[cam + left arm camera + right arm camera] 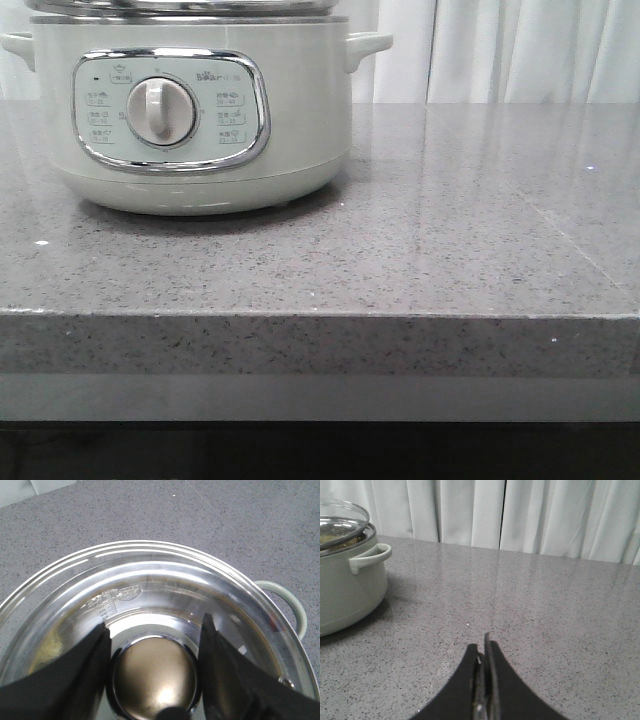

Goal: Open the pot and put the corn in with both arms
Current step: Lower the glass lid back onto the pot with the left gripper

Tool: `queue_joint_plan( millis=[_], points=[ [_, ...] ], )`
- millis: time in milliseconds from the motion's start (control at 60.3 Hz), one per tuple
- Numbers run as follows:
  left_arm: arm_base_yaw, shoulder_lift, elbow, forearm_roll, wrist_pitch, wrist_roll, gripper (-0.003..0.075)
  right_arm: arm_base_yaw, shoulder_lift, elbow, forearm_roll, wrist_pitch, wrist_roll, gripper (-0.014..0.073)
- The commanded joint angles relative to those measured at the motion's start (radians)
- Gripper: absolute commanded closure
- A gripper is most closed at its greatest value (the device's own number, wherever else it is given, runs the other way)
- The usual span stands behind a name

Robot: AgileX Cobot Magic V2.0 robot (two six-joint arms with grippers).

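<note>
"Bear" brand on pot (200,110) control panel (170,110)

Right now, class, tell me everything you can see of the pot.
The pot is a round, pale grey-green cooker standing upright on the speckled grey counter. It has a chrome-framed panel with a central dial, looped side handles, and a steel-rimmed glass lid, held tilted just above the pot. The left gripper is closed with its fingers on either side of the shiny lid knob.
</note>
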Motion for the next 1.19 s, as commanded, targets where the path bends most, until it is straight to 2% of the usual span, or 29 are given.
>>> queue_joint_plan(
  millis=[0, 348, 729, 1028, 1111, 1177],
  points=[
    [-0.006, -0.040, -0.045, -0.024, -0.074, 0.000, 0.0476, -0.005, 0.007, -0.027, -0.003, -0.084, -0.012, 0.0652],
    [-0.006, -0.033, -0.045, -0.027, -0.037, -0.002, 0.0477, -0.005, 0.007, -0.027, -0.003, -0.085, -0.012, 0.0652],
    [-0.006, -0.029, -0.045, -0.114, -0.037, -0.004, 0.0477, -0.005, 0.007, -0.027, -0.003, -0.085, -0.012, 0.0652],
    [-0.002, -0.025, -0.045, -0.103, -0.018, -0.004, 0.0475, -0.005, 0.007, -0.027, -0.003, -0.085, -0.012, 0.0652],
    [-0.002, -0.025, -0.045, -0.101, -0.012, -0.004, 0.0440, -0.005, 0.007, -0.027, -0.003, -0.085, -0.012, 0.0652],
    [-0.002, -0.025, -0.045, -0.101, -0.014, -0.004, 0.0376, -0.005, 0.007, -0.027, -0.003, -0.085, -0.012, 0.0652]
  ],
)
